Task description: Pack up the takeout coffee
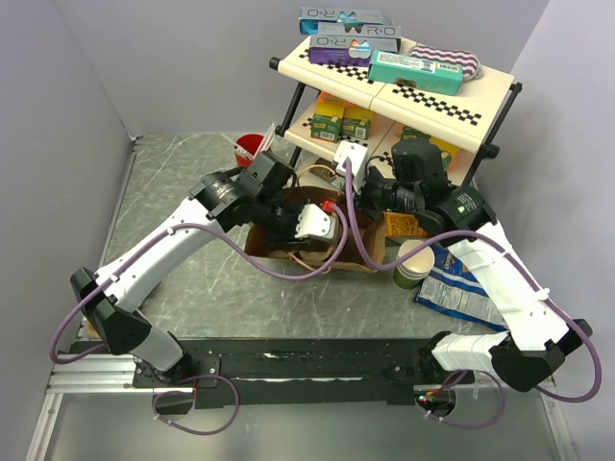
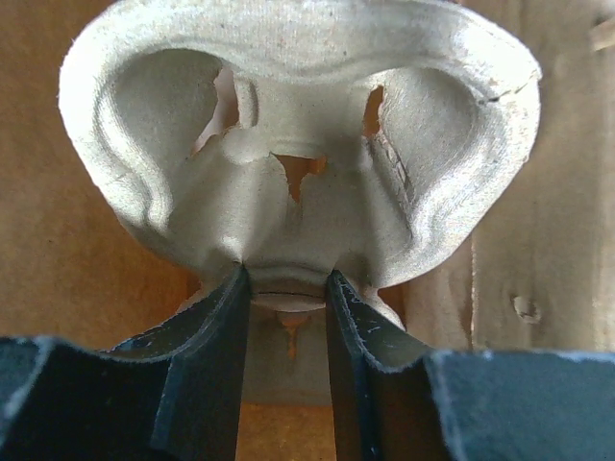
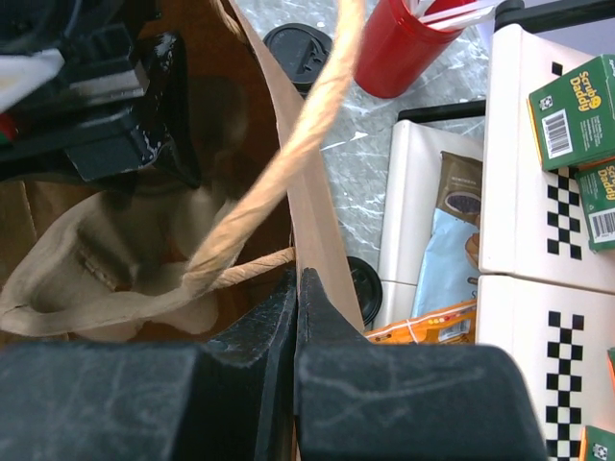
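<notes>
left pincer point(image 2: 285, 279) on pulp tray point(image 2: 288, 144), inside bag point(image 3: 317, 216)

Both arms reach over the grey surface point(image 1: 192, 288); the left hand point(image 1: 293, 229) and right hand point(image 1: 361, 204) meet at a brown paper bag point(image 1: 259, 240) before a two-tier shelf point(image 1: 423, 96). Stacked green cups point(image 1: 415, 264) stand beside the bag.

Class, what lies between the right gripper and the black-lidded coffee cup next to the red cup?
The paper bag's wall and its twisted handle, shown in the right wrist view.

The pulp tray point(image 2: 307, 125) looks matt and fibrous, the paper bag point(image 3: 322, 230) smooth.
</notes>
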